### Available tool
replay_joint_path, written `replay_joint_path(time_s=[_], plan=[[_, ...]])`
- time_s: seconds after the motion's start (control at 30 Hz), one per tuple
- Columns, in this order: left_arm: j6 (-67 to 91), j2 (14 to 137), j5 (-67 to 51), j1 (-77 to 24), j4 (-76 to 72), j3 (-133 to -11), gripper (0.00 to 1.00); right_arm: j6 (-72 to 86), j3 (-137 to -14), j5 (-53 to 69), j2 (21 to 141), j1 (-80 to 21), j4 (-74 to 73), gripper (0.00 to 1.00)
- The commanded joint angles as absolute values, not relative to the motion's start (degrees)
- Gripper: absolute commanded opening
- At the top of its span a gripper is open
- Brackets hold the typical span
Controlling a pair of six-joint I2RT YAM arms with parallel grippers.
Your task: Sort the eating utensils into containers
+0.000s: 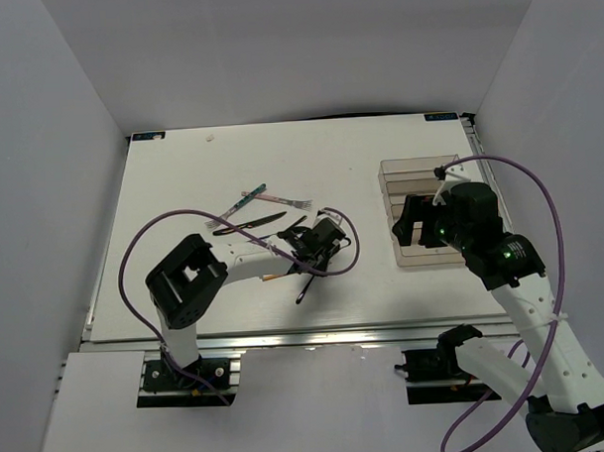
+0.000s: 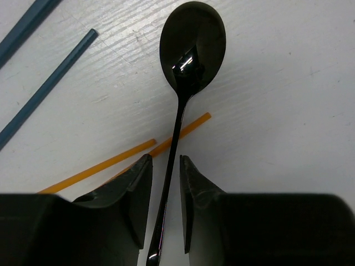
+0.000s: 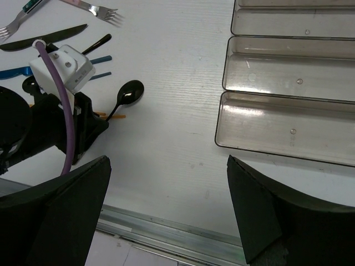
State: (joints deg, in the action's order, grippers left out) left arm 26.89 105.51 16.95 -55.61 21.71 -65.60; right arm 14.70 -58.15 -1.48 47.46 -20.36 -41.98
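The glossy black spoon (image 2: 192, 50) lies on the white worktop (image 2: 288, 111). In the left wrist view its bowl points to 12 o'clock and its thin handle runs down between the two black fingers (image 2: 136, 194) of the left gripper (image 2: 165, 202). That gripper is set narrow: a sliver of worktop shows on each side of the handle, so the fingers flank it without clearly touching. Two thin orange-brown chopsticks (image 2: 105, 164) lie slantwise there, one crossing under the handle. Two slim blue sticks (image 2: 50, 83) lie at 10 o'clock.

The right wrist view shows what lies further out. A black knife (image 3: 47, 37) and silver-tined forks (image 3: 100, 8) sit at 11 o'clock of the spoon. At 3 o'clock, well apart from it, is the clear brownish tray of long compartments (image 3: 222, 119).

The right gripper (image 3: 166, 166) is spread wide and holds nothing; its fingers frame bare worktop and the tray's near corner. From the top view alone, the right arm (image 1: 502, 259) covers part of the tray.
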Motion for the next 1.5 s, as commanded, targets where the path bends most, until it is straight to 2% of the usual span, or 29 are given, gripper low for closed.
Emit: replay_joint_path(time_s=[0.0,0.1,0.33,0.5,0.7,1.03,1.33,1.43,1.47], plan=[[27.51,105.91,16.79,-55.99,19.43,-65.48,0.37,14.24,-58.10,-0.53,46.93,-20.39,-40.25,0.89],[27.77,107.14,16.79,-56.25,19.25,-65.04,0.36,14.24,-58.10,-0.53,47.02,-20.39,-40.25,0.89],[28.83,109.42,16.52,-57.39,20.04,-64.16,0.23,14.41,-58.62,-0.53,46.76,-20.30,-40.25,0.89],[29.27,110.13,17.05,-58.62,20.91,-63.54,0.00,14.41,-58.89,-0.53,46.23,-20.39,-40.25,0.89],[27.08,107.67,16.96,-59.68,19.78,-65.56,0.00,16.08,-58.97,-1.05,45.27,-20.30,-39.20,0.89],[13.90,99.58,13.37,-59.77,11.51,-71.53,0.00,19.86,-64.77,-17.22,42.37,-20.30,-43.50,0.89],[-2.00,110.10,-4.30,-59.77,4.57,-86.73,0.00,19.25,-72.33,-20.22,41.48,-20.30,-48.59,0.89],[-5.79,118.34,-8.25,-59.77,6.76,-98.49,0.00,18.90,-73.65,-18.20,41.57,-20.30,-50.18,0.89],[-7.37,120.56,-10.09,-59.77,9.55,-105.92,0.00,18.81,-73.83,-17.85,41.75,-20.30,-50.62,0.89]])
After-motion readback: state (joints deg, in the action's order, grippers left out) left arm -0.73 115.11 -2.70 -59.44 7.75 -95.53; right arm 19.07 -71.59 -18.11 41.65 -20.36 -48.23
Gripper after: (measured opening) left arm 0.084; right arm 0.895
